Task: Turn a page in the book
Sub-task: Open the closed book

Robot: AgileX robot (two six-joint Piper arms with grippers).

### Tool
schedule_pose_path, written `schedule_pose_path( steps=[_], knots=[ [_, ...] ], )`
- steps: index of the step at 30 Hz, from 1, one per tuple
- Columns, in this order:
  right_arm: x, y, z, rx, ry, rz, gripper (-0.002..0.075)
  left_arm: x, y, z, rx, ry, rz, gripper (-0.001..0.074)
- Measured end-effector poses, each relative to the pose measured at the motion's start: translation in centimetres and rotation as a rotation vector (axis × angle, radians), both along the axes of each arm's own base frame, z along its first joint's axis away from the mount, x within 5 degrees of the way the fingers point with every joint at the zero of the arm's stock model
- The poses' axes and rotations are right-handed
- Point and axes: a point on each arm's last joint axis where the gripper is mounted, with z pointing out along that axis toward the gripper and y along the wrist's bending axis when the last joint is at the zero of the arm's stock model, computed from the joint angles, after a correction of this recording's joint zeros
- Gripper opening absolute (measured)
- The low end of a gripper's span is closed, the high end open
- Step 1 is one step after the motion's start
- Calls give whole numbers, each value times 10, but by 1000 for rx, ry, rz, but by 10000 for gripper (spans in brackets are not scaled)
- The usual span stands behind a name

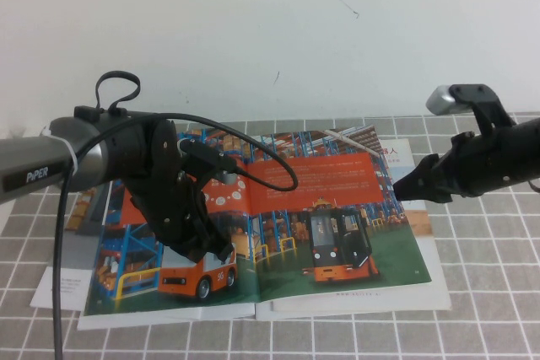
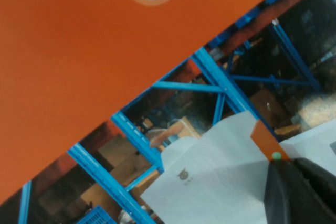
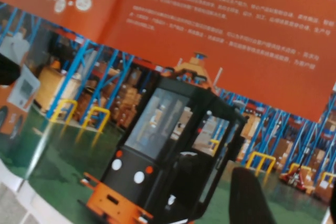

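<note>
**Right page flat, right gripper at its outer edge**

The thin glossy magazine of colour photo spreads [image 1: 253, 233] lies open on the grey-and-white checked worktop [image 1: 489, 292]. The glossy sheet showing a black-and-orange forklift, blue racks and an orange text panel [image 1: 337, 217] lies flat as the right-hand page, just in front of the right gripper [image 1: 395, 185], which hovers at that page's outer edge, empty. Its fingers are part open. The left gripper [image 1: 221, 252] is closed, pressing down on the facing sheet with the orange-and-white vehicle [image 1: 198, 277].

Handling guess: the page is light, floppy and slick, easy to crease or tear. Best hold is probably the free outer edge or a corner nearest the right gripper, lifted gently, then swept across towards the spine. A plainer white booklet [image 1: 59, 288] sticks out under the magazine beyond the left gripper.
</note>
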Motion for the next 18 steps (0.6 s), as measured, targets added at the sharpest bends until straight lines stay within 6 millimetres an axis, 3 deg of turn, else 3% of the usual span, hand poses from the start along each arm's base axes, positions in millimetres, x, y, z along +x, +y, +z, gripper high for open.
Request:
schedule_pose_path(
  steps=[11,18],
  knots=[
    [9,1,-43,-4,102,-14,330,0,-1,0,-13,6,9,-4],
    [9,7,-48,-18,99,-6,330,0,-2,0,-22,3,15,-4]
  ],
)
